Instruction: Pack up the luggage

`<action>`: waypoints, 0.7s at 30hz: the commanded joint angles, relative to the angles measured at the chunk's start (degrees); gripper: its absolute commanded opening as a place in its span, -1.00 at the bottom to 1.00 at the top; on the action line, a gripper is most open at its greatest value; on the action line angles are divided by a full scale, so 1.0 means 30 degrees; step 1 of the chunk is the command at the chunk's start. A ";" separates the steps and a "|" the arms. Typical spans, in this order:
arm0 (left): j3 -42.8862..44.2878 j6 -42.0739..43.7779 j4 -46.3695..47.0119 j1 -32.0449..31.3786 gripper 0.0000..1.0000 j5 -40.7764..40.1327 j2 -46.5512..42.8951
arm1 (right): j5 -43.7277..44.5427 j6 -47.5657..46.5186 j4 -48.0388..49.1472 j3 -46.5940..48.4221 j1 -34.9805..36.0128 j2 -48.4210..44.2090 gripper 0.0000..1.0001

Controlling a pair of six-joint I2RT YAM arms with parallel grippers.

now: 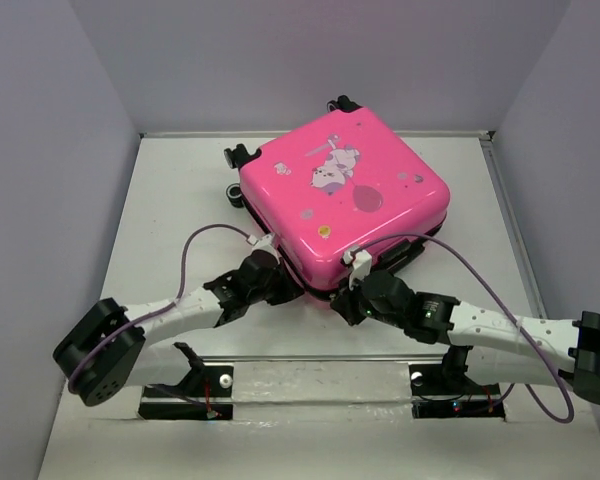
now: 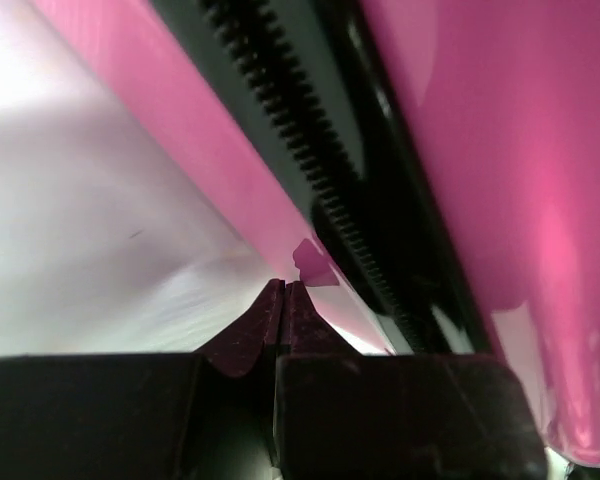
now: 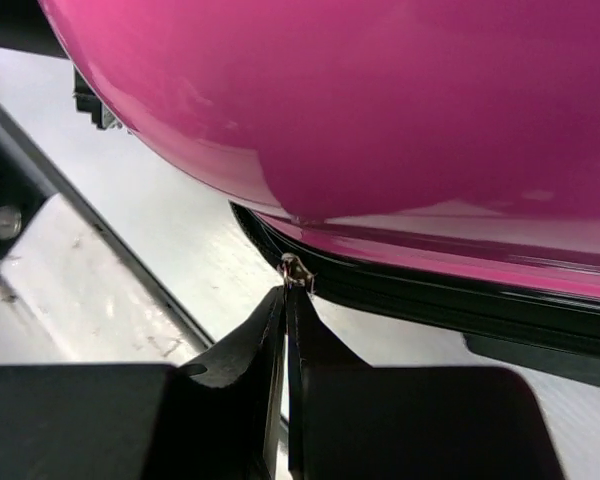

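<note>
Pale grey walls (image 1: 280,60) box in a white counter (image 1: 160,200). The luggage (image 1: 345,190) lies flat in the upper middle of the top view, turned at an angle, with its lid down on the base. Nothing loose lies on the counter, so I judge the filling done; what is left is the zipper. A dark seam shows along the lower edge, where both my claws sit.

My left claw (image 2: 285,290) is closed, its tips meeting just below a small dark pink reflection on the shell beside the zipper teeth (image 2: 280,120). I cannot tell whether anything is caught between them. My right claw (image 3: 288,295) is closed too, and it looks pinched on a tiny metal pull (image 3: 295,268) at the black zipper band.

The shell is hard, glossy pink plastic with rounded corners. It throws soft highlights, and a pale cartoon print sits on the lid. The teeth are fine, black and evenly ridged. Black wheels (image 1: 238,155) stick out at the upper left edge. The counter is smooth and matte, lightly scuffed.
</note>
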 commanded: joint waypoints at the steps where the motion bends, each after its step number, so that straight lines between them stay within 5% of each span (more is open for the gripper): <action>1: 0.3905 -0.0765 0.6817 -0.1328 -0.88 -0.0677 0.2591 | -0.0427 0.0374 0.0085 0.0856 0.0071 0.0668 -0.87; 8: 0.6838 -0.1116 0.8695 -0.1357 -0.89 -0.0413 0.6576 | 0.0066 0.1635 -0.0241 0.2699 0.3003 0.2073 -0.86; 16: 0.7402 0.0142 0.7531 -0.0688 -0.88 -0.2170 0.7112 | 0.5694 0.0350 0.4387 0.4489 0.3003 0.3042 -0.86; 18: 0.6321 0.0289 0.6269 0.0980 -0.66 -0.1850 0.5212 | 0.5461 0.0056 0.4361 0.4550 0.3003 0.3072 -0.86; 19: 0.5794 0.0492 0.5396 0.1566 -0.25 -0.1907 0.4276 | 0.5489 0.0229 0.4187 0.4172 0.3003 0.2985 -0.86; 21: 0.4619 0.0815 0.3959 0.3323 0.21 -0.2521 0.1055 | 0.5402 0.0697 0.4010 0.3557 0.3003 0.2751 -0.86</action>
